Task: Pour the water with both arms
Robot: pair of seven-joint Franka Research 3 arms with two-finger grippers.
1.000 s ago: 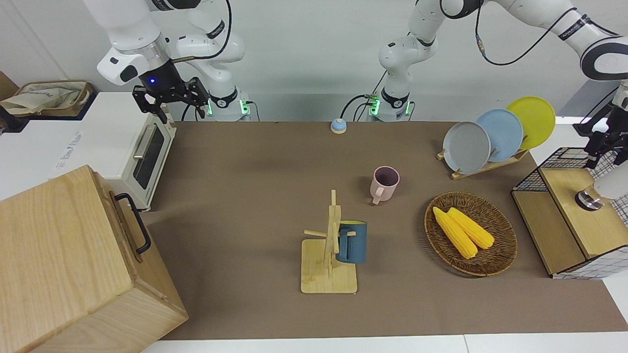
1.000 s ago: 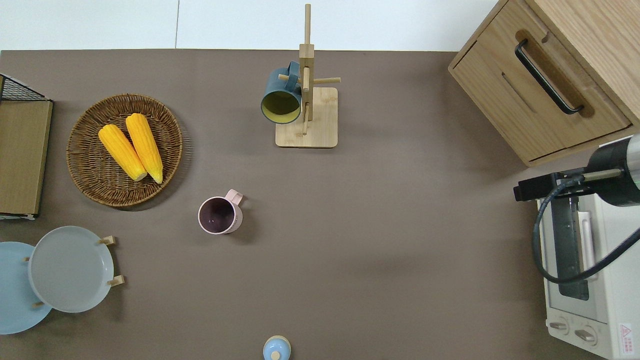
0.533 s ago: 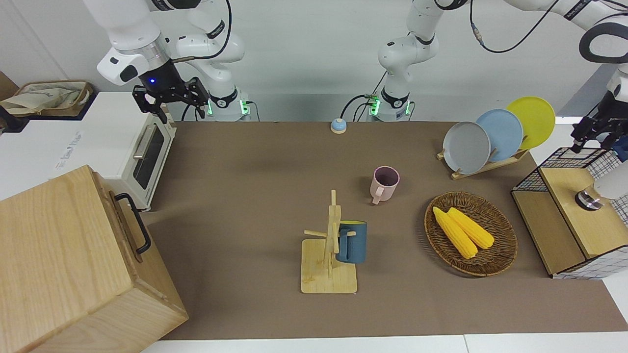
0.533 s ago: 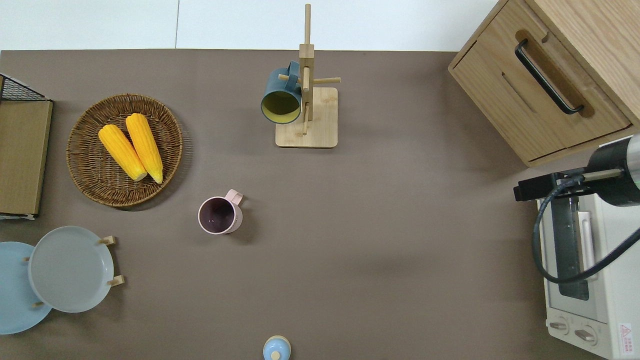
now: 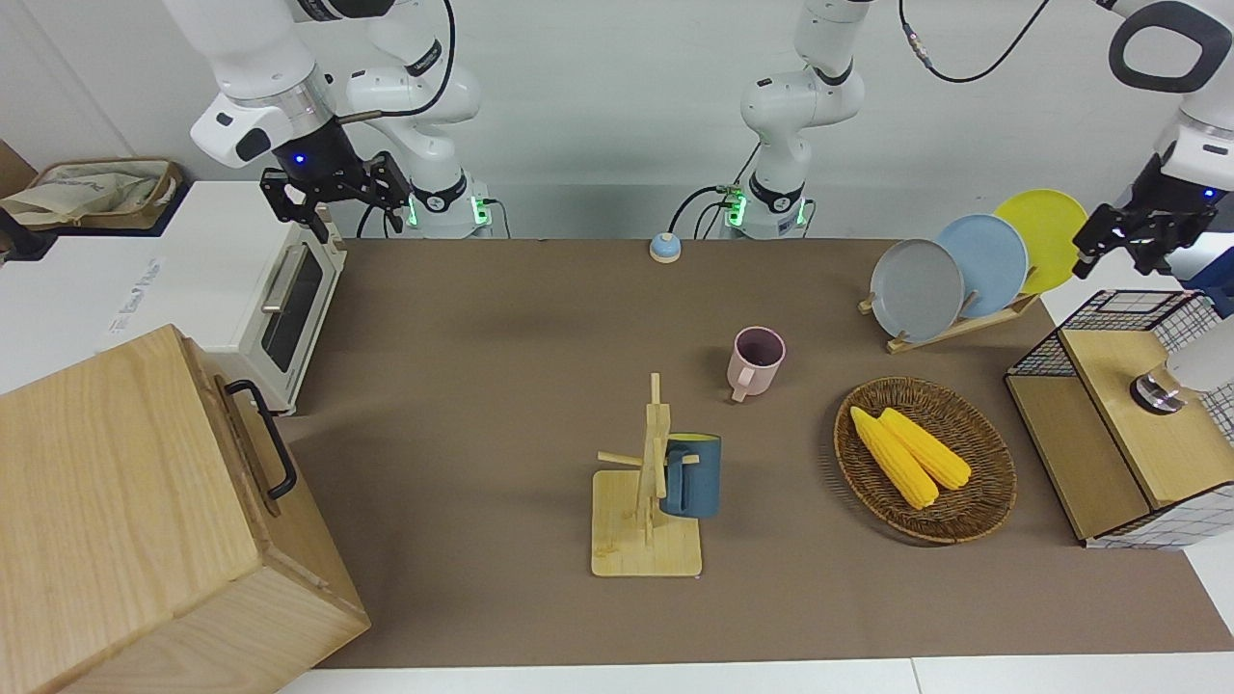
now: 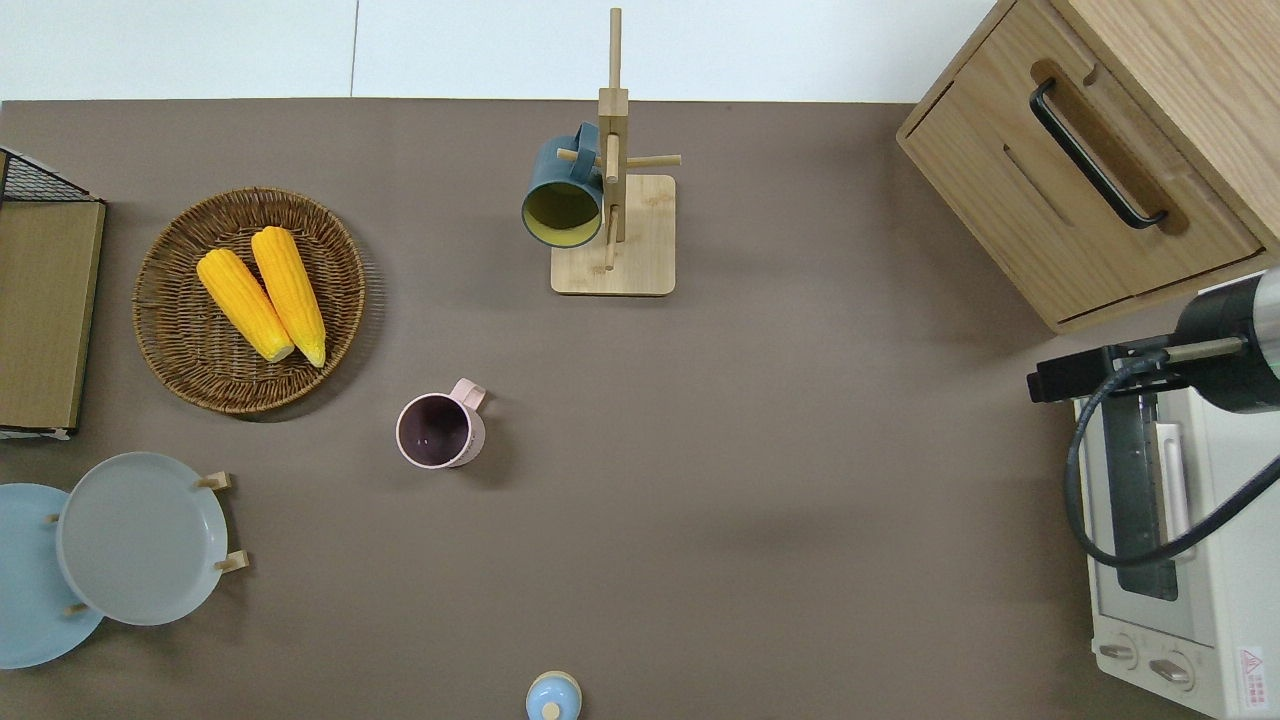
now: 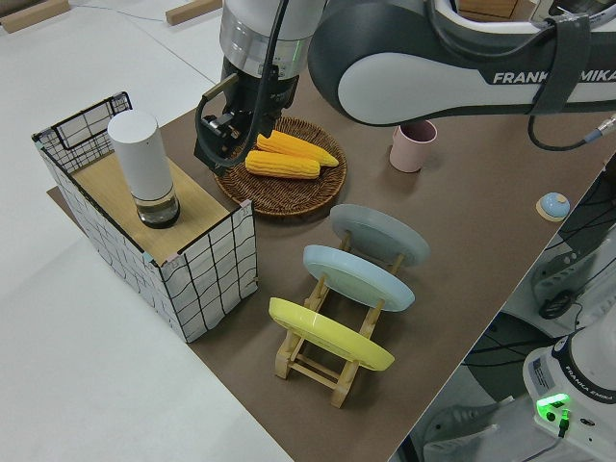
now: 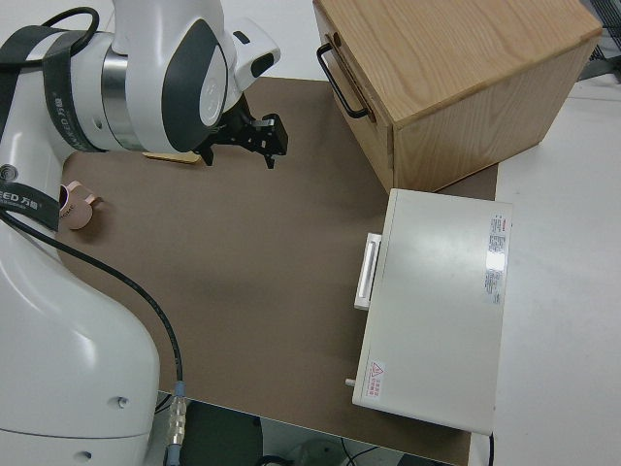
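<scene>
A white cylindrical bottle [image 5: 1188,369] stands upright on the wooden shelf of a wire basket [image 5: 1118,318] at the left arm's end of the table; it also shows in the left side view [image 7: 144,164]. My left gripper [image 5: 1126,241] hangs in the air beside that basket, open and empty, apart from the bottle; the left side view [image 7: 219,135] shows it too. A pink mug [image 6: 440,430] stands upright mid-table. A blue mug [image 6: 560,195] hangs on a wooden mug tree [image 6: 612,235]. My right arm is parked, its gripper [image 5: 333,198] open and empty.
A wicker basket [image 6: 170,340] holds two corn cobs [image 6: 262,290]. A rack of plates [image 5: 974,265] stands nearer to the robots than it. A white toaster oven [image 6: 1190,560] and a wooden cabinet [image 6: 1090,160] stand at the right arm's end. A small blue bell [image 6: 552,697] is near the robots.
My left gripper has risen from just over the wire basket and shifted toward the plate rack. The right arm and all objects have stayed still.
</scene>
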